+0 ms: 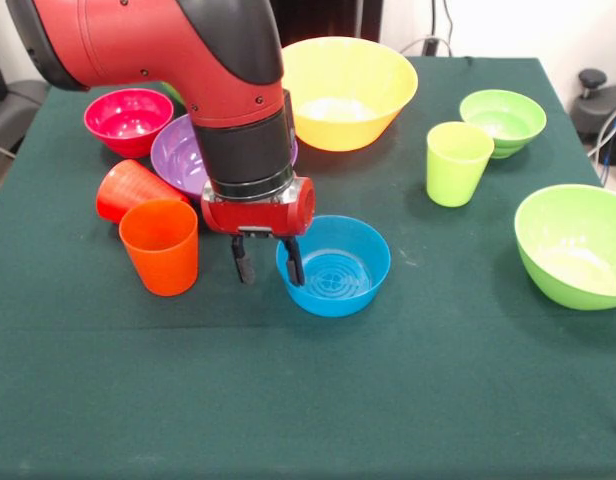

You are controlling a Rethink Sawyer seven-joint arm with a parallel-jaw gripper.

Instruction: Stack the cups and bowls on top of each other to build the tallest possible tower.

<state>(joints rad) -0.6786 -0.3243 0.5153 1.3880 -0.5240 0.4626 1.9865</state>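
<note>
Nothing is stacked yet: at the frame's centre the gripper (268, 261) has its black fingers (293, 262) spread open, straddling the left rim of the glossy blue plastic bowl (334, 265), gripping nothing, while remaining cups and bowls sit scattered across the green desk (308, 400).

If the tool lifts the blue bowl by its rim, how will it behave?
The blue bowl looks like thin glossy plastic, so probably light and stiff, but slippery between the fingers. The tool straddles only its near-left rim, so it may tilt when lifted. Upright on a flat base, it should slide rather than roll if nudged.
</note>
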